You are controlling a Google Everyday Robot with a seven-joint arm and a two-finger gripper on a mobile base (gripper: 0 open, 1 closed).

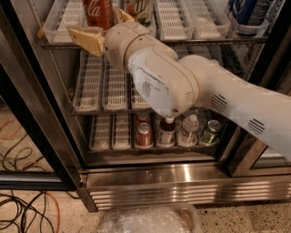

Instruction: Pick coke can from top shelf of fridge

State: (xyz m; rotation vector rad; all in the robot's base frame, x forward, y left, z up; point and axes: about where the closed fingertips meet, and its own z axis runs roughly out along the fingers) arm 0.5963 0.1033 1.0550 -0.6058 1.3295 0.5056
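The coke can [97, 12], red with white script, stands in a clear lane tray on the top shelf [207, 40] of the fridge [182, 175]; its top is cut off by the frame. My gripper [105, 27] is open right in front of the can. One tan finger [86, 39] lies low at the can's left front, the other [124, 15] sticks up between the coke can and the white-and-green can [140, 8]. The fingers do not press on the can. My white arm [191, 86] reaches in from the right and hides the middle of the fridge.
Blue cans [248, 12] stand at the top right. The bottom rack holds a small red can [144, 135], two bottles [167, 132] and a green can [210, 132]. The black door frame [34, 132] runs down the left. Cables [22, 209] and a plastic bag [150, 220] lie on the floor.
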